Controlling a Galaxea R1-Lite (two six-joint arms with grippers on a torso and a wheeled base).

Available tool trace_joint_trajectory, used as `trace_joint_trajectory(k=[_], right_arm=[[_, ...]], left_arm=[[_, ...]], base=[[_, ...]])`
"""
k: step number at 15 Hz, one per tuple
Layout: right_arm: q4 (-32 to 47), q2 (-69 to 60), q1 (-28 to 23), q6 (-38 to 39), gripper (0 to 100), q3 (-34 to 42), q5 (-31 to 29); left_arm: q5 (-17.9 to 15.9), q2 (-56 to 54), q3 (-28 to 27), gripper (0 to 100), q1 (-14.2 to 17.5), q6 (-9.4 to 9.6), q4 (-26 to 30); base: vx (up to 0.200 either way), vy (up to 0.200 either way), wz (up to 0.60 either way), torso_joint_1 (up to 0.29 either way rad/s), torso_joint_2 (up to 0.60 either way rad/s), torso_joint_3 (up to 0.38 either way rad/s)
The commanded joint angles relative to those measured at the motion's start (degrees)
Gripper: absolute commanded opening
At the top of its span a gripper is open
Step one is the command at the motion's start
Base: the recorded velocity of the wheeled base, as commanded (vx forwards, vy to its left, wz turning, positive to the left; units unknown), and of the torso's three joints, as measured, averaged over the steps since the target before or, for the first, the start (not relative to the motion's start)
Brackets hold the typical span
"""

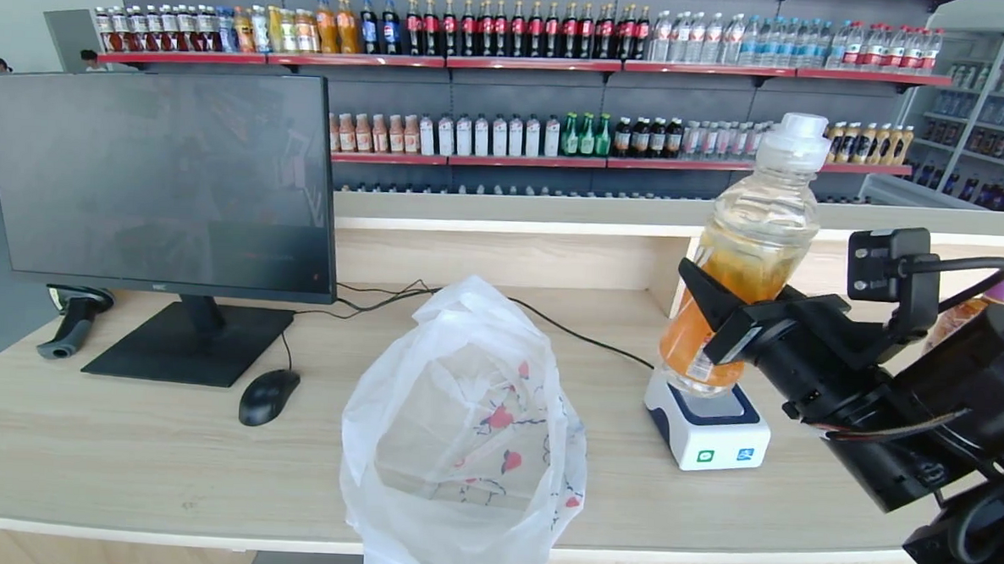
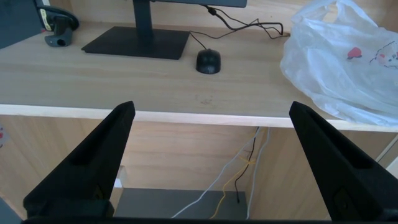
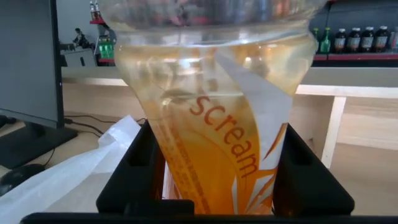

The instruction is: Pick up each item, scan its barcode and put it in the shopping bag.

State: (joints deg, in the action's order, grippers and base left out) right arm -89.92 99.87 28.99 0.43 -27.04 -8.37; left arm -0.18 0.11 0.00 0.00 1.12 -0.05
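A: State of the right tool (image 1: 718, 324)?

B: Clamped around the lower half of a clear plastic bottle of orange drink with a white cap (image 1: 754, 234), with black fingers (image 3: 134, 174) pressed on both sides of the label.

A: And the place?

B: Over the right part of the pale wooden counter (image 1: 122, 452), cap up and leaning a little. Base right at the top of a small white-and-blue scanner box (image 1: 707, 427). Touching it or just clear of it, cannot tell.

A: The left tool (image 2: 211, 112)?

B: Spread wide, nothing between the jaws. Out in front of the counter's front edge and higher than it, facing the left half.

A: The bag?

B: A translucent white plastic shopping bag with red print (image 1: 461, 433), at the middle of the front edge, mouth gaping upward. Near the scanner box on its left, not touching.

A: Anything more on the counter?

B: A dark flat monitor on a black stand (image 1: 159, 182) toward the far left corner. A black computer mouse (image 1: 268, 396) just beside the stand. A black handheld scanner (image 1: 72, 323) at the left edge. A second orange-drink bottle with a purple cap (image 1: 988, 307) at the right edge, partly hidden behind the right arm.
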Motion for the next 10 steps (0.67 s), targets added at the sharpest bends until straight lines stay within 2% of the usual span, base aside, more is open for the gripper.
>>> trace_joint_trajectory(k=[1, 4, 7, 10], right_arm=[[-0.1, 1.0, 0.0, -0.1, 0, 0.0, 0.0], [-0.1, 6.1, 1.8, 0.2, 0, -2.5, 0.1], [-0.1, 6.8, 3.5, 0.2, 0, -2.2, 0.1], [-0.1, 6.3, 2.9, 0.3, 0, -0.4, 0.0]], left_arm=[[0.0, 0.0, 0.0, 100, 0.0, 0.02, 0.0], [0.0, 0.0, 0.0, 100, -0.1, 0.81, 0.0], [0.0, 0.0, 0.0, 100, -0.1, -0.15, 0.0], [0.0, 0.0, 0.0, 100, -0.1, -0.15, 0.0]], base=[[0.0, 0.0, 0.0, 0.0, 0.0, 0.0], [0.0, 0.0, 0.0, 0.0, 0.0, 0.0], [0.0, 0.0, 0.0, 0.0, 0.0, 0.0], [0.0, 0.0, 0.0, 0.0, 0.0, 0.0]])
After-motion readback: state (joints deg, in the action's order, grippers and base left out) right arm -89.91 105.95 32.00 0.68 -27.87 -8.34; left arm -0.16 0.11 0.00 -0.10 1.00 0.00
